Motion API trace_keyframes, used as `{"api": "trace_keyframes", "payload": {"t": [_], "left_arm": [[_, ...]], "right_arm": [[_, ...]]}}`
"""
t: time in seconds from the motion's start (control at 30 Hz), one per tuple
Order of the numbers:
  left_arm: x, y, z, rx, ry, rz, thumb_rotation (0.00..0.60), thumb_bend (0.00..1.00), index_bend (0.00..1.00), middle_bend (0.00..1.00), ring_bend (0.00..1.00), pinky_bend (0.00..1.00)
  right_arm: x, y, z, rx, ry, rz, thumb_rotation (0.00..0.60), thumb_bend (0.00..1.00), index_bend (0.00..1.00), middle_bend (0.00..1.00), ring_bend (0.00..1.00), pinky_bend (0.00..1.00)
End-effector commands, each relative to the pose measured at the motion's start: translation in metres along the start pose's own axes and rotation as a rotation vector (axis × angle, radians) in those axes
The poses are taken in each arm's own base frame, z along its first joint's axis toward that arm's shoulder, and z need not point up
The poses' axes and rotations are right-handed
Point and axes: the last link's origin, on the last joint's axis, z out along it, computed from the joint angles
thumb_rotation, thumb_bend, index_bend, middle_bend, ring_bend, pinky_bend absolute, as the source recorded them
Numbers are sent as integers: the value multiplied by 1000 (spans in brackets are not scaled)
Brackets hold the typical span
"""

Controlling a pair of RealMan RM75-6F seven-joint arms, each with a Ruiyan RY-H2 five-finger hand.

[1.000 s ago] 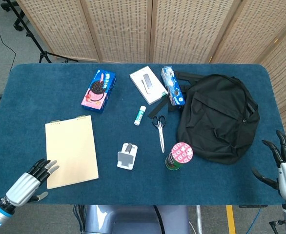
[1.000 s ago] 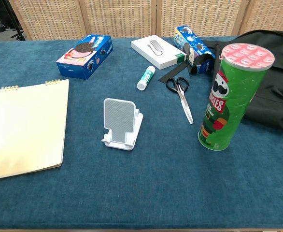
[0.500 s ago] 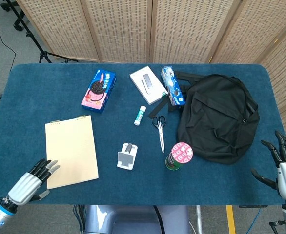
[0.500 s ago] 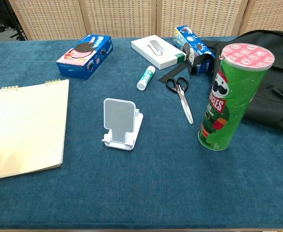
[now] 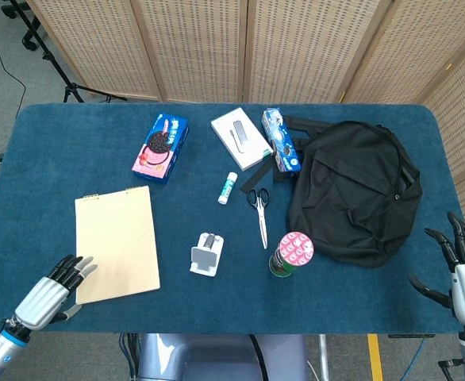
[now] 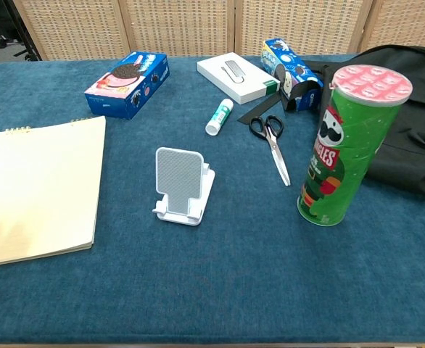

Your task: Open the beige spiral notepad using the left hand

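The beige spiral notepad [image 5: 115,244] lies closed and flat on the left part of the blue table, its spiral binding along the far edge; the chest view shows the notepad [image 6: 40,190] at the left. My left hand [image 5: 51,293] sits at the notepad's near left corner, fingers extended, and their tips touch or overlap that corner's edge. It holds nothing. At the table's near right corner my right hand [image 5: 464,266] hovers with fingers spread, empty. Neither hand appears in the chest view.
A white phone stand [image 5: 207,253] sits right of the notepad. Further right are scissors [image 5: 259,209], a green Pringles can [image 5: 291,254] and a black backpack [image 5: 351,190]. At the back lie an Oreo box [image 5: 160,148], a glue stick [image 5: 228,187], a white box [image 5: 240,137] and a blue packet [image 5: 280,139].
The notepad has shifted slightly, its far edge nudged a little right and away. My left hand has crept a bit toward the notepad's near corner. The right hand stays put.
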Motion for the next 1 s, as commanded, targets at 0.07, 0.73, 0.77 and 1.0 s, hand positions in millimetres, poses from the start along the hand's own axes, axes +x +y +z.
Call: {"api": "trace_keyframes", "payload": {"t": [0.07, 0.73, 0.77, 1.0], "left_arm": [[-1, 0, 0, 0, -3, 2, 600, 276, 126, 0, 0, 0], [-3, -1, 1, 9, -12, -9, 600, 445, 399, 0, 0, 0], [-3, -1, 1, 10, -12, -11, 600, 447, 415, 0, 0, 0], [-3, 0, 2, 14, -2, -20, 600, 479, 553, 0, 0, 0]], "right_arm": [[0, 0, 0, -1, -2, -1, 600, 193, 197, 0, 0, 0], [0, -1, 0, -1, -7, 4, 600, 191, 196, 0, 0, 0], [0, -1, 0, -1, -7, 4, 600, 192, 196, 0, 0, 0], [0, -1, 0, 1, -9, 12, 600, 192, 197, 0, 0, 0]]}}
